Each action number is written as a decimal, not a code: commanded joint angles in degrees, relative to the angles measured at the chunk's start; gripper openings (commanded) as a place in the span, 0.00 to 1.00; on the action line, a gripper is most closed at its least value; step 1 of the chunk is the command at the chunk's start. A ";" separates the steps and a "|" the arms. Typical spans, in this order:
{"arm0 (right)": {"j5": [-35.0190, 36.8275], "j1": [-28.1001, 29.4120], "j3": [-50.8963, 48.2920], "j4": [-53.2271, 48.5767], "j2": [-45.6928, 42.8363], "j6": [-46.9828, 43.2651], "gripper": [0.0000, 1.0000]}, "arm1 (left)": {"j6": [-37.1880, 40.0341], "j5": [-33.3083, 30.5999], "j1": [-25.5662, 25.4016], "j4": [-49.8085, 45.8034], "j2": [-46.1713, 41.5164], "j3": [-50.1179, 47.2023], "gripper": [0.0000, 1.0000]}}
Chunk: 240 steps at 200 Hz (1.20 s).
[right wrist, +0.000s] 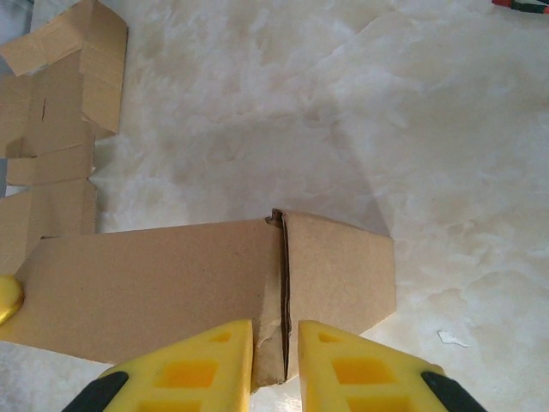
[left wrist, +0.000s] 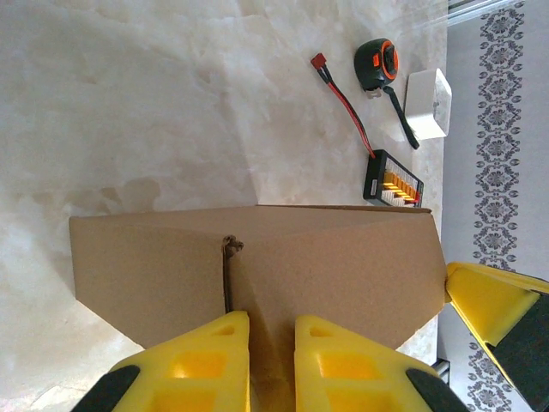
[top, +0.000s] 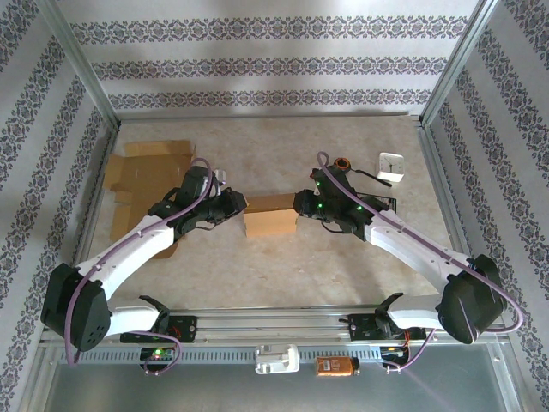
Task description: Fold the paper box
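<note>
The brown paper box [top: 270, 221] stands partly folded at mid-table between both arms. My left gripper [top: 238, 209] is at its left end and my right gripper [top: 300, 206] at its right end. In the left wrist view the yellow fingers [left wrist: 214, 360] stand close together with a fold of the box [left wrist: 343, 266] pinched between them at the left gripper [left wrist: 272, 348]. In the right wrist view the right gripper [right wrist: 276, 348] is closed on a doubled wall edge of the box [right wrist: 154, 275], beside a vertical seam.
A stack of flat cardboard blanks [top: 146, 176] lies at the back left. At the back right are a black-and-orange tape measure [top: 342, 163], a white square clock [top: 391, 166], and a black connector board [left wrist: 392, 180] with a red-tipped cable [left wrist: 343, 99].
</note>
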 commanded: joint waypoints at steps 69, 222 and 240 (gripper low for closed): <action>2.33 0.26 9.50 -9.92 1.39 -4.48 0.28 | 2.37 -1.38 0.25 -10.75 3.46 3.54 0.20; 5.37 2.57 5.87 -11.17 3.69 -6.31 0.23 | 4.10 -12.13 -5.96 -16.55 4.58 4.83 0.26; 5.54 2.59 7.59 -11.63 3.34 -6.68 0.24 | 5.17 -14.69 -5.96 -17.73 2.77 8.02 0.38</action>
